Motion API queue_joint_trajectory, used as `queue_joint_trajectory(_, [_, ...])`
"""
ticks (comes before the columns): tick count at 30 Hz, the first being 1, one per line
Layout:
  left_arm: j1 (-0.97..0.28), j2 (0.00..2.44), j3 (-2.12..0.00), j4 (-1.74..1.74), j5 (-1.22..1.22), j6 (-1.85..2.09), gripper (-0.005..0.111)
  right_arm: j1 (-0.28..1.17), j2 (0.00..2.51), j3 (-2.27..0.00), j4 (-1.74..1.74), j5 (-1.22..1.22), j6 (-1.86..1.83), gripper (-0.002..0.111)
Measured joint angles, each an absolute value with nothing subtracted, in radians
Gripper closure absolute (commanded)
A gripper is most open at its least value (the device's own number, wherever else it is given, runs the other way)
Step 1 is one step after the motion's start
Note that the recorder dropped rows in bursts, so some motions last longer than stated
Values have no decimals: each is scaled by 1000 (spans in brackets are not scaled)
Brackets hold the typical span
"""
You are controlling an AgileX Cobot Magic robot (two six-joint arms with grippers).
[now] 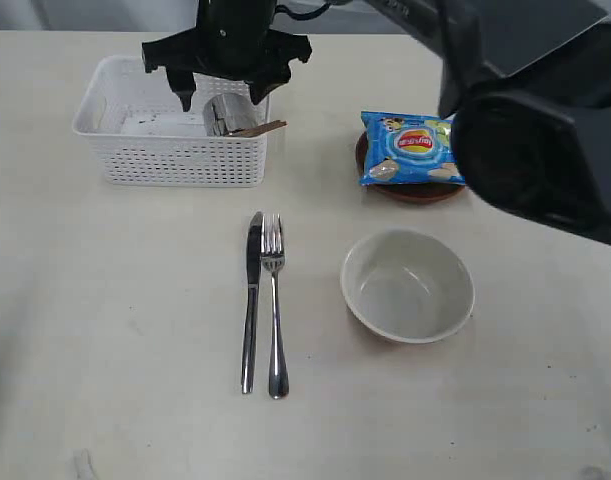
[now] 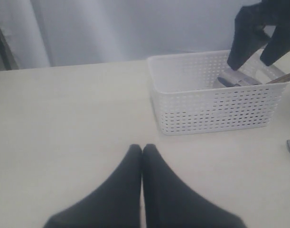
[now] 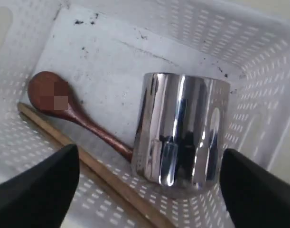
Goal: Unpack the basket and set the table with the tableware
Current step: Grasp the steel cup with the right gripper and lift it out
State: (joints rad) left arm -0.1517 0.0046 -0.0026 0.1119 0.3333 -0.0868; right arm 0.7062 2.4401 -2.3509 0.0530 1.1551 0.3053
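Right wrist view's got the steel cup (image 3: 180, 128) on its side in the basket (image 3: 258, 57), just below and between the wide-open right fingers (image 3: 35, 190), long axis square to their closing line, while the left fingers (image 2: 128, 190) sit pressed shut well off over the tabletop (image 2: 64, 118).

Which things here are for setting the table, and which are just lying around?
For the job: basket, knife, fork, bowl, plate, cup, spoon, chopsticks.
Just lying about: blue chip bag, sitting on the plate.
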Motion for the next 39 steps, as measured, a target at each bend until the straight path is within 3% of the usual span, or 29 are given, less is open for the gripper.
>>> queue_joint_trajectory(10, [-152, 5, -3, 112, 333, -87, 107, 706, 2617, -2566, 17, 1209, 257, 32])
queue_joint_trajectory(25, [-152, 5, -3, 112, 333, -87, 107, 706, 2691, -2583, -17, 1213, 240, 33])
queue_joint_trajectory(28, [-152, 5, -3, 112, 333, -87, 107, 706, 2691, -2583, -17, 1215, 240, 47])
queue_joint_trajectory(31, [-152, 5, -3, 112, 333, -87, 107, 706, 2691, -2585, -17, 1215, 238, 74])
queue_joint_trajectory(34, [-152, 5, -3, 112, 333, -87, 107, 706, 2693, -2601, -17, 1219, 238, 109])
queue_joint_trajectory(39, [-152, 5, -3, 112, 333, -87, 107, 706, 2686, -2653, 0, 1223, 214, 108])
